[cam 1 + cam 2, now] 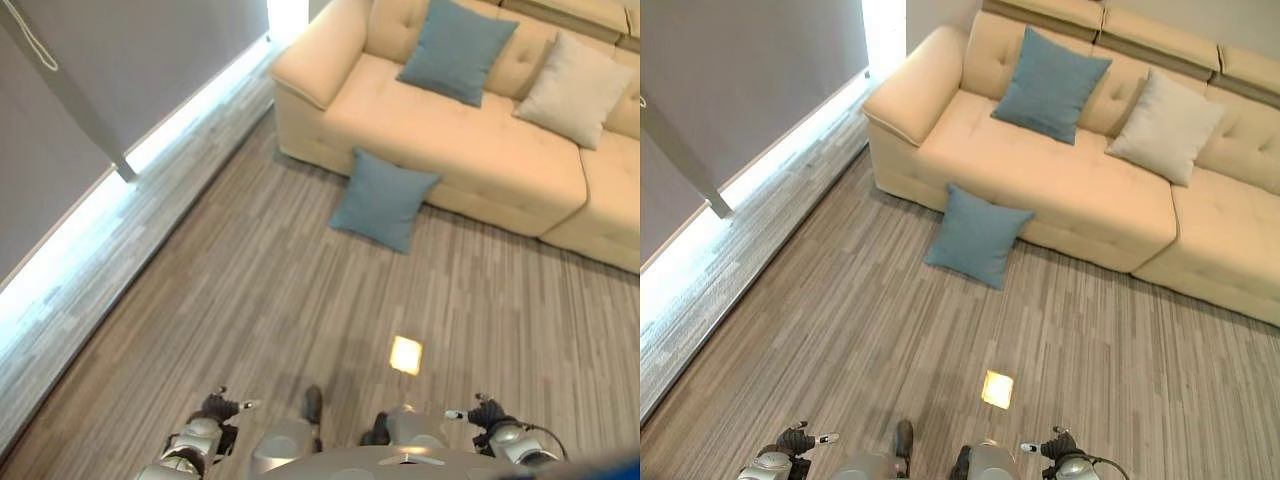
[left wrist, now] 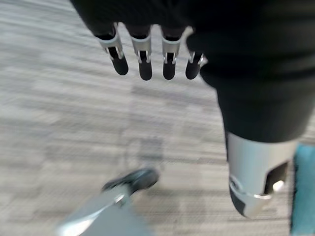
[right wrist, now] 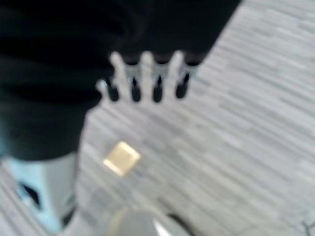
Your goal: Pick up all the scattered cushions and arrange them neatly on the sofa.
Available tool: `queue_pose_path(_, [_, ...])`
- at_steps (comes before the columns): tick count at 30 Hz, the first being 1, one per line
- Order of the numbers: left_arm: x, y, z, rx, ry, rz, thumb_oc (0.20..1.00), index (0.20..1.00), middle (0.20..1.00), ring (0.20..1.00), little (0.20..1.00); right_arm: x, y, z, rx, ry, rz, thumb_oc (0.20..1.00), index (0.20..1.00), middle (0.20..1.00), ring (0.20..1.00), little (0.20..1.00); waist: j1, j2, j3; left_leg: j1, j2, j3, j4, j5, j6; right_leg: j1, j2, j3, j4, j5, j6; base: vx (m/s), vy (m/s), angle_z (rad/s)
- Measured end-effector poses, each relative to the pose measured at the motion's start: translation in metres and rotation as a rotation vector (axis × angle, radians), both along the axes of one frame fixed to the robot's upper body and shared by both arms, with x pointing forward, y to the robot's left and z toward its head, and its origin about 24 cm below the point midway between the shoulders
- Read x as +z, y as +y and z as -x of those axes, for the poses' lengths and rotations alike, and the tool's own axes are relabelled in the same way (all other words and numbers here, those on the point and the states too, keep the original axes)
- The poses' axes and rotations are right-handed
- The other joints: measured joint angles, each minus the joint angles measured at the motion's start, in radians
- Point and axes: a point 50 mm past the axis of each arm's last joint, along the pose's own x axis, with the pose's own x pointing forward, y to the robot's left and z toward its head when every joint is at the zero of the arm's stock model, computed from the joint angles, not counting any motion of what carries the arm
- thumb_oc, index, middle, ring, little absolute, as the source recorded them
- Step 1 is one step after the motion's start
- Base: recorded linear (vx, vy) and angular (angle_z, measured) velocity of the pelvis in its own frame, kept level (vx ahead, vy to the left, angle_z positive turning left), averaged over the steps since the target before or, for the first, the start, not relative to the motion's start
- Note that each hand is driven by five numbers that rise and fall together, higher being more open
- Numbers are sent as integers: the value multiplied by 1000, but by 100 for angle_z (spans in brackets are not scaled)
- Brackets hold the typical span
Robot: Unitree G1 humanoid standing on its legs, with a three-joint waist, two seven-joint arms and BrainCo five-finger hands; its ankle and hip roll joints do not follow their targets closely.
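Teal cushion [image 1: 976, 235] lies on the floor [image 1: 840, 330] against the sofa [image 1: 1080, 190], well ahead of left hand [image 2: 147, 54] and right hand [image 3: 147, 78], both empty with fingers straight.

Both eye views look steeply down from the head, sharing the sofa [image 1: 470, 150]; wrist views face the floor [image 2: 59, 123] closely.

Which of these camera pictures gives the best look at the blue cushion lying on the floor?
The right eye view: the blue floor cushion sits whole and near the middle, leaning against the sofa front. The left eye view shows it whole too, further up. The left wrist view catches perhaps a blue sliver of it at the edge.
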Motion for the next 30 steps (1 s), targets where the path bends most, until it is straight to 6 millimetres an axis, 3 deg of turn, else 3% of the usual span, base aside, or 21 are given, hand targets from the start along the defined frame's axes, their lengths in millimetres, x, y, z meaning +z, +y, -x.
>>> queue_pose_path(2, [1, -1, -4, -4, -8, 2, 1000, 1000, 1000, 1000, 1000, 2, 1, -4, 4, -20, -4, 1000, 1000, 1000, 1000, 1000, 0, 18, 11, 30, 10, 2, -12, -10, -3, -9, 26, -19, -107, 2, -2, 216, 49, -2])
queue_pose_path(4, [3, -2, -12, -19, -25, -2, 1000, 1000, 1000, 1000, 1000, 4, 3, -13, 8, -42, -9, 1000, 1000, 1000, 1000, 1000, 5, 34, 16, 49, 32, 12, -7, -35, -46, -19, 75, -84, -337, 30, -24, 294, 25, -9])
queue_pose_path(7, [3, -1, -12, -33, -19, -8, 1000, 1000, 1000, 1000, 1000, 8, 2, -22, 16, -65, -7, 1000, 1000, 1000, 1000, 1000, 9, 39, 19, 70, 48, 31, 1, -59, -81, -24, 150, -70, -609, 123, 3, 319, 8, -19])
queue_pose_path(9, [4, -2, -13, -34, -22, -7, 1000, 1000, 1000, 1000, 1000, 8, 1, -22, 16, -61, -6, 1000, 1000, 1000, 1000, 1000, 16, 34, 17, 88, 45, 42, 2, -73, -104, -22, 169, -67, -679, 169, 3, 488, -23, 0])
queue_pose_path(11, [2, -2, -9, -33, -13, -4, 1000, 1000, 1000, 1000, 1000, 7, -1, -20, 18, -54, 1, 1000, 1000, 1000, 1000, 1000, 15, 37, 15, 117, 49, 40, 18, -128, -132, -5, 192, -45, -660, 192, -11, 579, -41, 3])
queue_pose_path(12, [1, 0, -4, -30, -4, -8, 1000, 1000, 1000, 1000, 1000, 6, -2, -15, 11, -41, -2, 1000, 1000, 1000, 1000, 1000, 19, 23, 6, 134, 33, 41, 42, -160, -127, 20, 195, -10, -674, 238, -60, 580, -74, 5])
queue_pose_path(13, [-2, -2, 3, -18, 14, 1, 1000, 1000, 1000, 1000, 1000, 3, -6, -8, 1, -12, 7, 1000, 1000, 1000, 1000, 1000, 17, 44, 5, 150, 57, 32, 84, -216, -163, 40, 216, -1, -638, 250, -91, 580, -74, 9])
queue_pose_path(14, [-4, -2, 12, -9, 33, 5, 1000, 1000, 1000, 1000, 1000, 2, -4, -4, -1, 3, 3, 1000, 1000, 1000, 1000, 1000, 16, 45, -5, 145, 62, 33, 130, -238, -189, 50, 221, 7, -628, 243, -98, 365, -155, 12])
queue_pose_path(15, [-5, -1, 14, 2, 35, 7, 1000, 1000, 1000, 1000, 1000, -1, -4, 4, 1, 28, 2, 1000, 1000, 1000, 1000, 1000, 18, 39, -6, 130, 63, 32, 221, -254, -202, 83, 217, 16, -641, 263, -125, 263, -183, 11])
queue_pose_path(16, [-9, -7, 24, 16, 56, 27, 1000, 1000, 1000, 1000, 1000, -3, -6, 13, -10, 44, 4, 1000, 1000, 1000, 1000, 1000, 32, 48, -12, 55, 76, 33, 416, -276, -234, 128, 244, 16, -685, 272, -185, 266, -184, 18])
queue_pose_path(17, [-8, -11, 17, 13, 33, 36, 1000, 1000, 1000, 1000, 1000, -3, -7, 16, -18, 40, 5, 1000, 1000, 1000, 1000, 1000, 34, 52, -12, -76, 98, 25, 658, -269, -258, 138, 258, 18, -705, 256, -175, 278, -154, -13])
queue_pose_path(18, [-9, -15, 17, 9, 32, 46, 1000, 1000, 1000, 1000, 1000, -3, -8, 17, -4, 49, 10, 1000, 1000, 1000, 1000, 1000, 68, 81, -12, -204, 150, 21, 933, -214, -253, 160, 291, 29, -732, 265, -187, 189, -88, -37])
queue_pose_path(19, [-11, -16, 22, 13, 50, 50, 1000, 1000, 1000, 1000, 1000, -3, -7, 14, 7, 47, 10, 1000, 1000, 1000, 1000, 1000, 79, 95, -8, -239, 178, 18, 1005, -223, -250, 176, 317, 38, -735, 259, -212, 368, -113, -57])
queue_pose_path(20, [-10, -11, 23, 21, 62, 38, 1000, 1000, 1000, 1000, 1000, -1, -4, 5, 24, 30, 7, 1000, 1000, 1000, 1000, 1000, 72, 96, -1, -296, 210, -2, 1068, -247, -227, 199, 349, 37, -742, 251, -274, 183, -26, -24])
queue_pose_path(21, [-8, -6, 18, 20, 46, 25, 1000, 1000, 1000, 1000, 1000, 0, 1, -2, 34, 13, -2, 1000, 1000, 1000, 1000, 1000, 65, 73, 9, -332, 211, -10, 1035, -260, -220, 209, 352, 43, -745, 230, -276, 393, 0, 2])
queue_pose_path(22, [-4, -1, 10, 21, 23, 12, 1000, 1000, 1000, 1000, 1000, 1, 3, -5, 41, 5, -6, 1000, 1000, 1000, 1000, 1000, 68, 34, 25, -353, 188, -9, 918, -262, -212, 214, 336, 39, -744, 239, -283, 307, 52, 4])
queue_pose_path(24, [1, 1, -2, 12, -10, 6, 1000, 1000, 1000, 1000, 1000, 6, 0, -19, 48, -36, 11, 1000, 1000, 1000, 1000, 1000, 63, -17, 44, -358, 123, -30, 588, -251, -201, 248, 317, 60, -770, 232, -264, 350, 82, -13])
queue_pose_path(25, [1, -1, -5, 10, -17, 11, 1000, 1000, 1000, 1000, 1000, 8, -3, -22, 48, -45, 24, 1000, 1000, 1000, 1000, 1000, 52, -29, 45, -346, 87, -53, 414, -211, -196, 274, 307, 61, -799, 233, -246, 325, 102, -6])
queue_pose_path(27, [1, -5, -7, 6, -26, 19, 1000, 1000, 1000, 1000, 1000, 9, -8, -24, 43, -45, 41, 1000, 1000, 1000, 1000, 1000, 40, -30, 44, -325, 45, -109, 225, -132, -199, 299, 300, 65, -819, 225, -228, 312, 104, -4])
queue_pose_path(28, [2, -6, -11, 3, -38, 21, 1000, 1000, 1000, 1000, 1000, 11, -11, -25, 41, -46, 49, 1000, 1000, 1000, 1000, 1000, 38, -25, 44, -317, 27, -148, 107, -67, -193, 324, 301, 76, -845, 220, -215, 409, 146, -19])
queue_pose_path(30, [4, -6, -16, 1, -51, 21, 1000, 1000, 1000, 1000, 1000, 11, -14, -25, 38, -41, 60, 1000, 1000, 1000, 1000, 1000, 35, -16, 50, -299, 25, -159, 10, -10, -184, 355, 307, 92, -862, 196, -184, 548, 223, -25])
